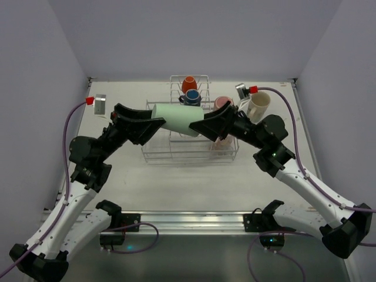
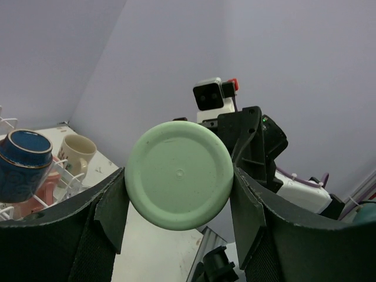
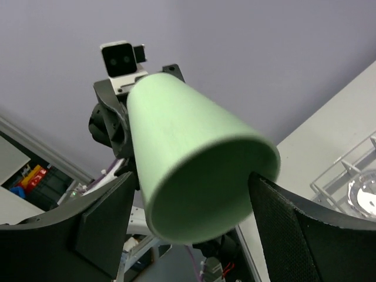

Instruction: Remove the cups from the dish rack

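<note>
A mint-green tumbler (image 1: pixel 176 119) lies level in the air above the wire dish rack (image 1: pixel 188 155). My left gripper (image 1: pixel 154 124) is shut on its base end; in the left wrist view the round base (image 2: pixel 179 175) sits between the two pads. My right gripper (image 1: pixel 209 124) closes round its rim end; the open mouth (image 3: pixel 200 194) fills the right wrist view. An orange-red mug (image 1: pixel 189 84) and a dark-blue mug (image 1: pixel 192 97) stand at the rack's far end. A pink tumbler (image 1: pixel 223 103) shows behind my right gripper. A cream mug (image 1: pixel 258 106) stands to the rack's right.
The rack stands at the middle of the white table (image 1: pixel 176 182), under both grippers. Grey walls close in the back and both sides. A rack corner (image 3: pixel 343 176) with something clear and shiny (image 3: pixel 362 198) shows at the right of the right wrist view.
</note>
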Available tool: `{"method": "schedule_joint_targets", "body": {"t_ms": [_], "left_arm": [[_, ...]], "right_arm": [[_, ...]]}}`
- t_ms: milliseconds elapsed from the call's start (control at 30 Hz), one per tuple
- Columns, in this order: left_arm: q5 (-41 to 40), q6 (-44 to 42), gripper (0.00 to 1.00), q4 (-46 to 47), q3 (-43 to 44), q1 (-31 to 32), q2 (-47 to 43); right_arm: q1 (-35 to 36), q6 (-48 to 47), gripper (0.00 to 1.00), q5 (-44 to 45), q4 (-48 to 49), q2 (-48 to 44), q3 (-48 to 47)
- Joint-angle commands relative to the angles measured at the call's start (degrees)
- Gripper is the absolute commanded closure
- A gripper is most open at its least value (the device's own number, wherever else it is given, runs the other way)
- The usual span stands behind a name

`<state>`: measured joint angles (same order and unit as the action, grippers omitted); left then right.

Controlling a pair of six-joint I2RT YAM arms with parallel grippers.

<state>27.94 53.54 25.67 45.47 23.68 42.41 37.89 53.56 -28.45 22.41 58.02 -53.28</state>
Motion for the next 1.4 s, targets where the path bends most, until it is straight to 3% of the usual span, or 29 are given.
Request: {"method": "schedule_joint_targets", "body": {"t_ms": [0, 133, 233, 267, 333, 367, 433, 500, 533, 633, 733, 767, 833, 1033, 1367], "left_arm": [[3.52, 2.54, 0.68, 3.51, -1.17, 0.05, -0.14], [3.17, 2.45, 0.67, 3.51, -2.84, 0.05, -0.14], [2.99, 2.01, 0.64, 3.42, -4.16, 0.14, -0.23], [3.08, 1.40, 0.56, 3.25, -4.34, 0.14, -0.23], [2.82, -0.44, 0.39, 0.02, -3.73, 0.14, -0.49], [2.47, -2.02, 0.17, -2.27, -2.94, 0.22, -0.92], [0.37, -8.78, 0.00, -12.50, 0.74, 0.14, -1.45], [-2.53, -18.00, 0.00, -20.97, 5.66, 0.14, -1.98], [-6.20, -20.81, 0.00, -29.45, 6.81, 0.14, -2.42], [-15.33, -29.88, 0.00, -40.39, 8.93, 0.14, -5.49], [-21.85, -34.37, 0.00, -45.34, 6.65, 0.14, -10.06], [-23.01, -35.68, 0.00, -45.88, 4.73, 0.14, -12.51], [-26.53, -36.75, 0.00, -46.94, 2.53, 0.14, -15.94], [-31.20, -37.37, 0.00, -45.62, -6.71, 0.14, -22.54], [-32.16, -38.07, 0.00, -46.68, -7.06, 4.18, -25.98]], "right_arm": [[0.43, -0.21, 0.20, -1.52, 5.53, 1.82, -5.16], [0.87, 0.31, 0.33, -2.75, 6.32, 4.72, -7.45], [1.40, 1.19, 0.58, -2.58, 7.47, 6.05, -8.33], [1.57, 1.11, 0.77, -2.32, 6.60, 5.97, -8.60], [1.49, -0.46, 0.93, 0.91, 3.62, 5.18, -9.12], [1.49, -3.78, 0.99, 2.42, 1.25, 3.78, -9.65], [1.40, -10.36, 1.00, 7.84, -9.36, 1.58, -12.72], [1.31, -15.83, 1.00, 13.39, -21.93, 0.43, -17.55], [1.40, -18.81, 1.00, 16.90, -26.85, 0.08, -19.39], [-1.05, -29.88, 1.00, 34.55, -41.81, -0.97, -24.67], [-5.96, -33.86, 1.00, 50.83, -52.27, -1.77, -27.40], [-11.29, -35.87, 1.00, 54.08, -55.43, -1.42, -27.67], [-19.90, -36.94, 1.00, 54.20, -58.26, -0.54, -27.85], [-33.38, -37.39, 1.00, 50.25, -58.63, 7.88, -23.89], [-40.17, -38.09, 1.00, 43.83, -55.46, 29.94, -26.53]]}}
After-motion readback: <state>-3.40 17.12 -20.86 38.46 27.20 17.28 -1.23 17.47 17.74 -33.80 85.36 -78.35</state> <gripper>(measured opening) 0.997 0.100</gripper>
